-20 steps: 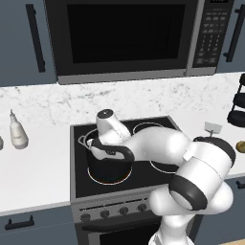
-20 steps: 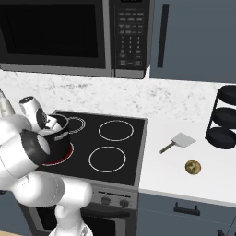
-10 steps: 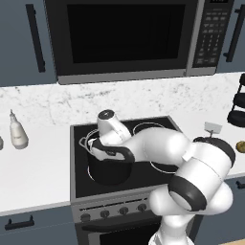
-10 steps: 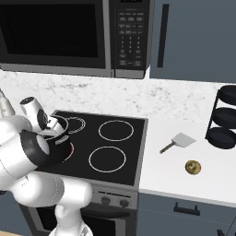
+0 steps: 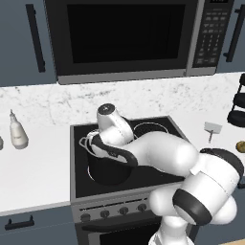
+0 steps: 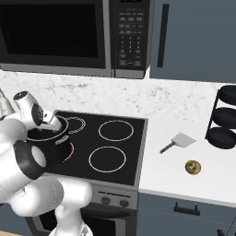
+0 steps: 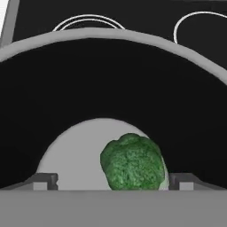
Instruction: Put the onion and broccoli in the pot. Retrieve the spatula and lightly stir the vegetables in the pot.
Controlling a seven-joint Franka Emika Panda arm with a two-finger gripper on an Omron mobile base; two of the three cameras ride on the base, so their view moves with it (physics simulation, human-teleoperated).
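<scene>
Looking from the left base view, the gripper (image 5: 95,143) hangs at the mouth of the pot (image 5: 109,168) on the stove's front-left burner

From the right base view, the onion (image 6: 192,167) lies on the counter near the spatula (image 6: 178,141), well apart from the pot (image 6: 46,138)

From the hand view, the broccoli (image 7: 133,163) sits on the pot floor between widely spread fingertips (image 7: 42,181); lift straight up clear of the rim before going for the onion
</scene>
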